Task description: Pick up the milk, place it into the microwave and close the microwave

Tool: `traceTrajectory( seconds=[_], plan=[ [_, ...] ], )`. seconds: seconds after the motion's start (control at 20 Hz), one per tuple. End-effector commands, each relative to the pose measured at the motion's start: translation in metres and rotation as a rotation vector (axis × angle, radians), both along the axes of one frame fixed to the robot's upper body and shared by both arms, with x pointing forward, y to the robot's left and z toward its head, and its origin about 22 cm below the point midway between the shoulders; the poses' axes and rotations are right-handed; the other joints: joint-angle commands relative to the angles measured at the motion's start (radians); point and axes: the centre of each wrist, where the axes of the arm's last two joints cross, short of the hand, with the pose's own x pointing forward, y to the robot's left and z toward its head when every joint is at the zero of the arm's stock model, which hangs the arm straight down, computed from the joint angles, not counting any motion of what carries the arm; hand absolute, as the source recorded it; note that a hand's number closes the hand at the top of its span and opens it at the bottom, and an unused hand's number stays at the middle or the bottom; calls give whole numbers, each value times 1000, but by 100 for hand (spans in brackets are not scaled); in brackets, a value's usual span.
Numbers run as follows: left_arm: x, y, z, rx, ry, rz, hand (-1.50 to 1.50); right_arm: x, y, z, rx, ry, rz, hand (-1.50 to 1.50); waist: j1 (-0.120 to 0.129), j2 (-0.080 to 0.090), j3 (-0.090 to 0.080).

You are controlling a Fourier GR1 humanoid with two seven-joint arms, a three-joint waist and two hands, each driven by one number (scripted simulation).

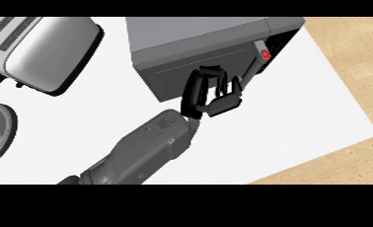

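Head view, looking steeply down: a smooth, matt white counter (291,122) fills most of the scene. Pale wood planking (346,58) shows past its right edge and again at the lower right corner.

One microwave (197,33) sits at the back of the counter. It is a boxy thing with a lighter grey top and a darker grey front. As far as I can tell its door (175,73) lies flush with the front. At the right of the front I count one round red button (264,52) and, below it, one slim grey bar handle (247,75).

One toaster (55,53) stands well apart to the left. It is rounded with a shiny metal skin, and there are slots along its top. At the far left edge a dark round rim (6,130) cuts in; I cannot tell what it belongs to.

One grey forearm (138,154) comes up from the lower left, blocky and panelled. It ends in the black left hand (207,93). The fingers (198,85) are sharply curled, bent over at the knuckles into a hook, and they lie against the microwave door. The thumb (224,105) sticks out to the right, near the handle. The hand grips nothing.

The milk is not to be seen anywhere on the counter, and I cannot tell whether it sits behind the door.
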Motion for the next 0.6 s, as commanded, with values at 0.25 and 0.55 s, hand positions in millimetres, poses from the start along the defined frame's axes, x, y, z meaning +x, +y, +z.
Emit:
traceTrajectory(
  seconds=[0.25,0.55],
  plan=[
    [27,0,22,1,-26,49,150,7,-13,-3,66,9,15,-150,6,18,-1],
    [29,-1,23,-1,-34,43,150,8,-22,-5,91,27,23,-150,2,14,-1]
  ],
)
